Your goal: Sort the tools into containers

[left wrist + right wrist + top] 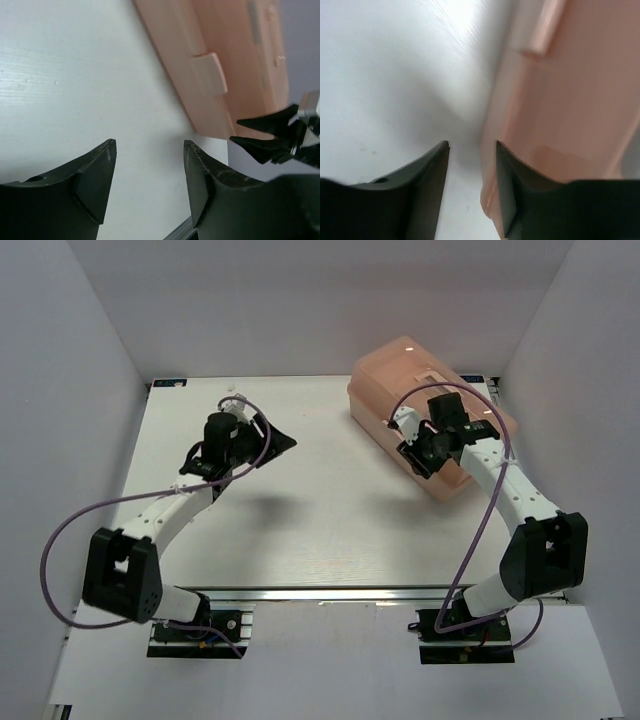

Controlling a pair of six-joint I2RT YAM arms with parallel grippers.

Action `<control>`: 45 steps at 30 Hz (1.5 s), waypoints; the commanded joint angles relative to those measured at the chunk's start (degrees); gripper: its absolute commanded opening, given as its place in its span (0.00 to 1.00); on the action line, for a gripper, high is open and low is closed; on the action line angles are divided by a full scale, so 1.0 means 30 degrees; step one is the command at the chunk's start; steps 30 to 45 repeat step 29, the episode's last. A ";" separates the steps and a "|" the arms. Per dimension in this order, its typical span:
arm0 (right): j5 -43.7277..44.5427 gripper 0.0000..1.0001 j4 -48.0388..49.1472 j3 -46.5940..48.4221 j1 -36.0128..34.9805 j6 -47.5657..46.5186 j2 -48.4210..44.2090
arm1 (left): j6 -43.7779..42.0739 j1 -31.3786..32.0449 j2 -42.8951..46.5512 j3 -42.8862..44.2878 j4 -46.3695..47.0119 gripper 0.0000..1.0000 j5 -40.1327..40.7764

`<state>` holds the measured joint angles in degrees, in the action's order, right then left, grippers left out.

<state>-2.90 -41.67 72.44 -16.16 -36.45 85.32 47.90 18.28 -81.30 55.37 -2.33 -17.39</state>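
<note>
A white table sits inside a plain white-walled booth, with the salmon-pink toolbox at its far right, near the back corner and with its lid closed. The right gripper has its jaws parted and empty. It is well above the table by the box's front wall, its right finger just beside the plastic. The left gripper is also spread and holds nothing. It hangs over bare table well apart from the box and faces the front latch.

The likely trouble is a shove rather than a grasp. If the right fingers press sideways on the smooth wall, the box could skid toward the table's edge instead of opening. A finger could also slip off the small latch tab, since nothing braces the box from the other side.

By count there are one toolbox, one latch in sight and two grippers, both released. No screwdrivers appear in any view, so they may be inside the box or out of frame.
</note>
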 commanded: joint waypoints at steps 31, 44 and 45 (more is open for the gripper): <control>-0.6153 0.89 0.5248 0.0521 -0.0267 1.1211 -0.5382 | -0.5478 -0.0001 1.1219 -0.2169 0.1129 0.98 -0.0474; -0.6153 0.89 0.5248 0.0521 -0.0267 1.1211 -0.5382 | -0.5478 -0.0001 1.1219 -0.2169 0.1129 0.98 -0.0474; -0.6153 0.89 0.5248 0.0521 -0.0267 1.1211 -0.5382 | -0.5478 -0.0001 1.1219 -0.2169 0.1129 0.98 -0.0474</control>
